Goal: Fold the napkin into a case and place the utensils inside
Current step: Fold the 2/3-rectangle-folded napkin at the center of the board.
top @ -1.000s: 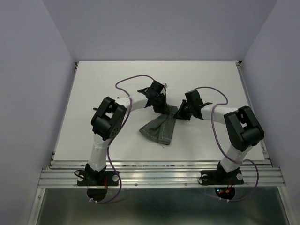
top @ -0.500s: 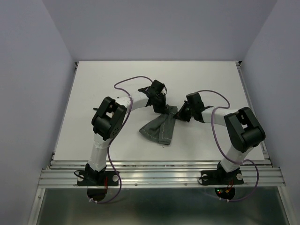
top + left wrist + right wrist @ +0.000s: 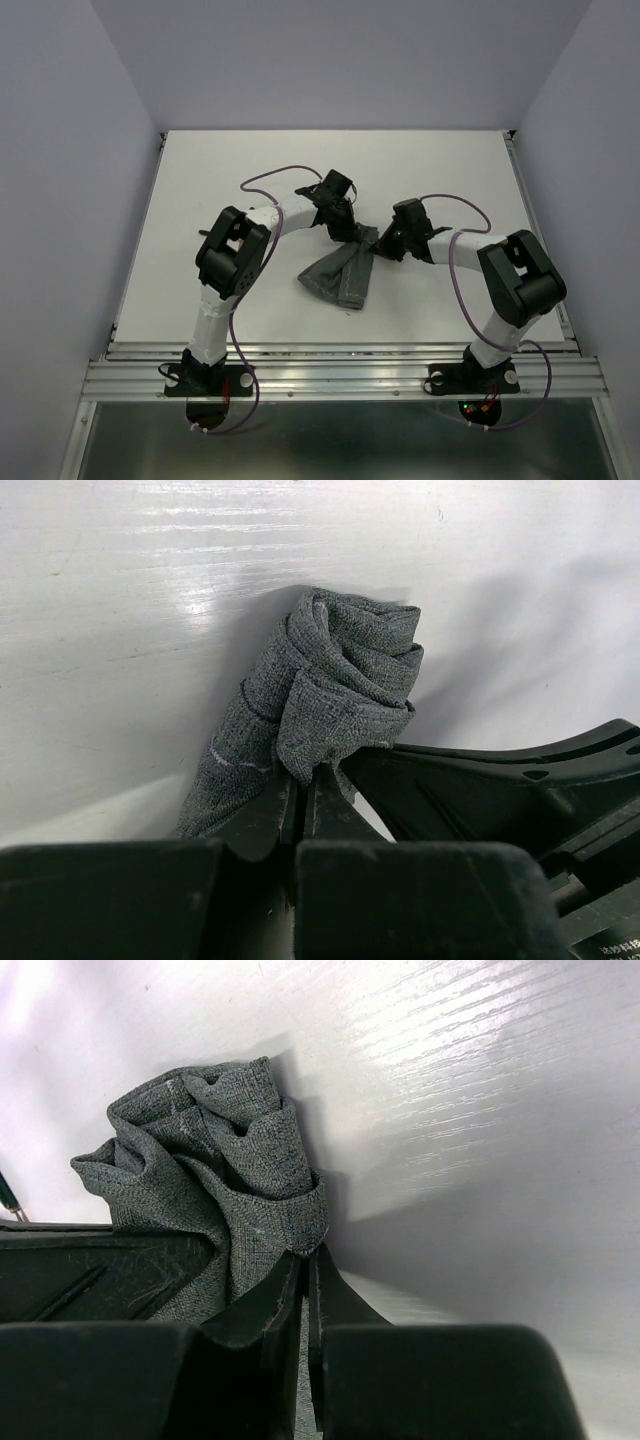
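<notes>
Napkin [image 3: 338,278] lying at centre of surface [image 3: 250,170], far end bunched. Left pincer [image 3: 349,230] and right pincer [image 3: 384,240] both pinching that bunch (jaws closed on cloth). Spreading well means drawing corners apart evenly, staying low, avoiding twisting.

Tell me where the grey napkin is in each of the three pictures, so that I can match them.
Top view: the napkin lies at the middle of the table.
Left wrist: napkin bunched at upper middle, pinched by the left gripper.
Right wrist: napkin left of centre, pinched by the right gripper.
Shared landmark: the bunched end where both grippers meet.
</notes>
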Tool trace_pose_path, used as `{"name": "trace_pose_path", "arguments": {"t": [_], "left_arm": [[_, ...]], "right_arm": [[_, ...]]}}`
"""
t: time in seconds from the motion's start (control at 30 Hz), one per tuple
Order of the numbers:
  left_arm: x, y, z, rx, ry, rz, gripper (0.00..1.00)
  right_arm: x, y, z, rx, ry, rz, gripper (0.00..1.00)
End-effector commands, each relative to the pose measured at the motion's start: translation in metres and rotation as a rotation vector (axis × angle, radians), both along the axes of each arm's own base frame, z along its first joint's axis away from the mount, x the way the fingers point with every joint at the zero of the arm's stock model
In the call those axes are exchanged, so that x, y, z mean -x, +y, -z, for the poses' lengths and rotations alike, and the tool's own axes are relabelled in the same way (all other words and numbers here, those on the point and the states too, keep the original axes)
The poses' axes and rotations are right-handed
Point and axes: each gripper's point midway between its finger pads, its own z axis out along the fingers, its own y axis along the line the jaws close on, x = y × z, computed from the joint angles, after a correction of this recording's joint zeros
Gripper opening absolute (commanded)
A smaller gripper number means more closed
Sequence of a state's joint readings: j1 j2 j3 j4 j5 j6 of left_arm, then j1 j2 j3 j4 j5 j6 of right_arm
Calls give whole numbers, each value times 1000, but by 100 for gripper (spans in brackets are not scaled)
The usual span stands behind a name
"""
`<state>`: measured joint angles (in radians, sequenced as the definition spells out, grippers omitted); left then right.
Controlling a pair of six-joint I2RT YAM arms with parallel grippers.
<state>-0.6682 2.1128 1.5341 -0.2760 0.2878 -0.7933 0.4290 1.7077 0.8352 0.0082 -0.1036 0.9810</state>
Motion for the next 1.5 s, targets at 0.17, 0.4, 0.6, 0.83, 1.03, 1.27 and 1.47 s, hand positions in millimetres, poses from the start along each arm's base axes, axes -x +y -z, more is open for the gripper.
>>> {"name": "trace_pose_path", "arguments": {"t": [0.17,0.4,0.6,0.83,1.03,1.27,1.47], "left_arm": [[3,-14,-11,20,16,-5,0],[2,-15,-13,10,14,-16,0],[-5,-13,-19,-31,-7,-32,0],[-13,-16,-33,-58,-44,-43,0],[-11,-23,-29,-73,-30,-38,0],[-2,-33,-21,-89,-17,-23,0],[3,-35,-7,-113,-6,-16,0]], "right_arm": [[12,4,3,12,28,19,1],[14,5,2,13,31,32,1],[16,1,3,21,39,52,1],[15,2,-3,4,36,71,1],[17,-3,-6,-6,35,116,1],[18,-1,-3,-16,52,122,1],[19,-2,-3,-18,51,129,1]]}}
